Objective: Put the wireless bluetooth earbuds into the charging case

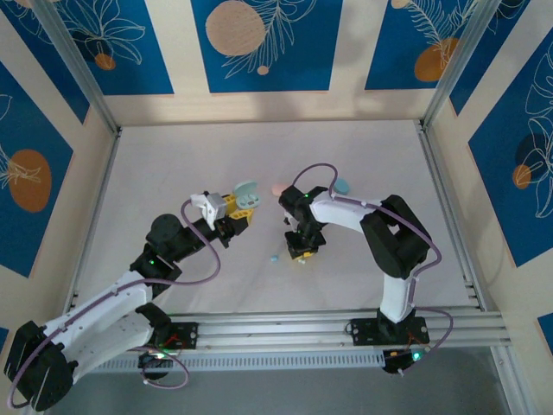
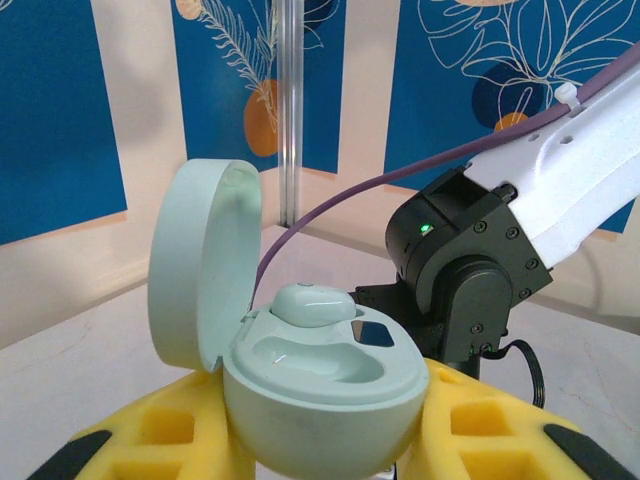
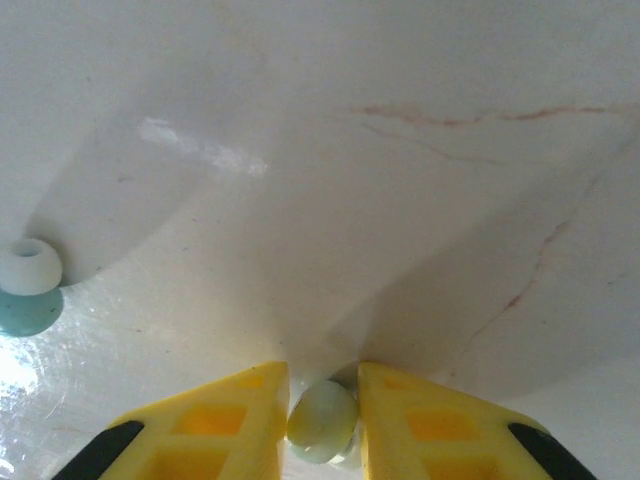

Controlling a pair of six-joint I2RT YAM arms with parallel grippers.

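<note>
My left gripper (image 2: 320, 455) is shut on a pale mint charging case (image 2: 320, 395), held above the table with its lid (image 2: 200, 265) swung open. One mint earbud (image 2: 312, 304) sits in the case's far slot; the near slot is bare. From above, the case (image 1: 245, 197) shows at the left gripper (image 1: 240, 210). My right gripper (image 3: 322, 420) points down at the table, its yellow fingers closed on a mint earbud (image 3: 322, 422). A light blue earbud (image 3: 28, 287) lies to its left on the table, seen from above as a blue earbud (image 1: 274, 257) beside the right gripper (image 1: 301, 251).
A pink case (image 1: 278, 188) and a light blue case (image 1: 342, 186) lie on the white table (image 1: 173, 173) behind the right arm. Patterned walls and metal posts ring the table. The right arm's wrist (image 2: 470, 270) stands close behind the held case.
</note>
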